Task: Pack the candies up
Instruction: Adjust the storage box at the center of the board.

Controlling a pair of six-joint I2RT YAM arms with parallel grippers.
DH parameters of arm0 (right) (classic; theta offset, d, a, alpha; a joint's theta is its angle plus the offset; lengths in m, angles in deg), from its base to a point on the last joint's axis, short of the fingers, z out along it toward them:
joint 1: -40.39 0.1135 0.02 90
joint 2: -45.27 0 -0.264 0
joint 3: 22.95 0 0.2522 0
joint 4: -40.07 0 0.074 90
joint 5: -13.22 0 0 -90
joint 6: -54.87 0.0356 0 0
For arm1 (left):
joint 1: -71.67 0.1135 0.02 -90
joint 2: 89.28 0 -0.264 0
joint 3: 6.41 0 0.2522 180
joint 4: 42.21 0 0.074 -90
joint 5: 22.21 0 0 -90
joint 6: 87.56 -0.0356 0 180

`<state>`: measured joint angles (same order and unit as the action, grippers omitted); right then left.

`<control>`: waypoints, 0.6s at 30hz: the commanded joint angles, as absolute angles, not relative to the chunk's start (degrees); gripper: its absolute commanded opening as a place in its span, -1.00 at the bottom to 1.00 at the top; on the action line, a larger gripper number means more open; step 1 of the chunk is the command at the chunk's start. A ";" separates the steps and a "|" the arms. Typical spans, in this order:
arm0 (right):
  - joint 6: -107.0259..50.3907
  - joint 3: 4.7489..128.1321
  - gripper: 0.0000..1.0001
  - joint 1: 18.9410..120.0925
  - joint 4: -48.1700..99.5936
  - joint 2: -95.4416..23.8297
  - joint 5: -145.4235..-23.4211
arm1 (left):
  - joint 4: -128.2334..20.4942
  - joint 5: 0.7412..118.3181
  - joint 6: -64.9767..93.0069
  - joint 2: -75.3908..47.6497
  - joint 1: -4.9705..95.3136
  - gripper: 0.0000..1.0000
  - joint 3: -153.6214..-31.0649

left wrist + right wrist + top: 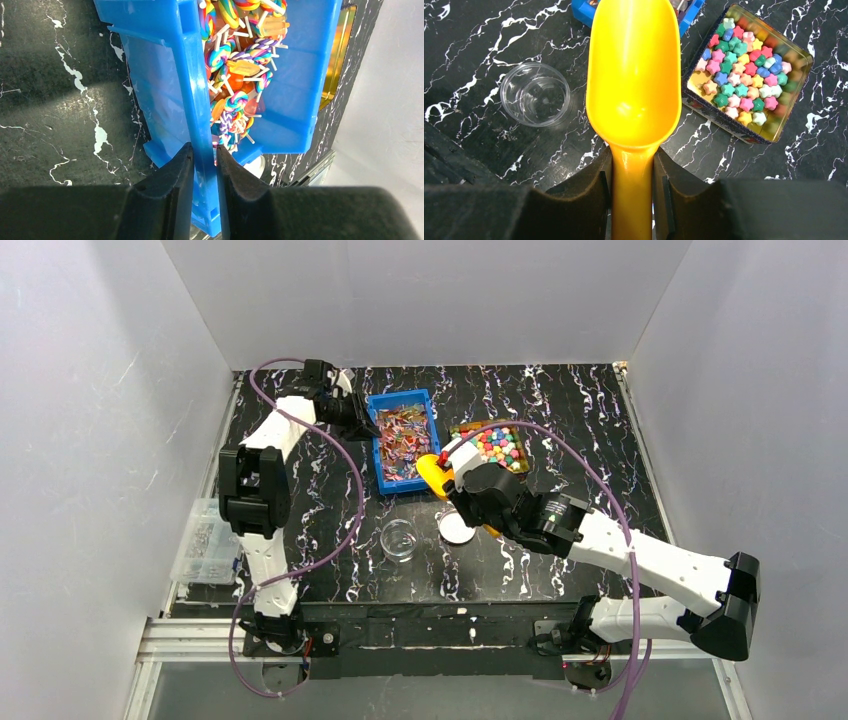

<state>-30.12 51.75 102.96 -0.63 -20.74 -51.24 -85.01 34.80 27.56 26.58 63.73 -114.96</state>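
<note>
A blue bin holds flat, shiny striped candies on sticks. My left gripper is shut on the bin's left wall, one finger inside and one outside; from above it sits near the middle of that wall. Chunky star-shaped candies in several colours fill a gold tin to the right of the bin. My right gripper is shut on the handle of a yellow scoop, whose bowl is empty and hangs between the bin and the tin.
A clear, empty plastic cup stands on the black marbled table in front of the bin. A white round lid lies just right of it. A clear plastic box sits at the table's left edge. White walls enclose three sides.
</note>
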 commanded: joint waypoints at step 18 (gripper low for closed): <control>-28.51 56.06 -0.97 102.10 -4.57 -25.14 -52.63 | -71.05 37.98 40.04 7.80 63.19 -1.00 -92.83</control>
<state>-29.26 52.04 102.58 -1.90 -23.50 -52.14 -72.64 37.57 35.71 15.65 63.81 -97.71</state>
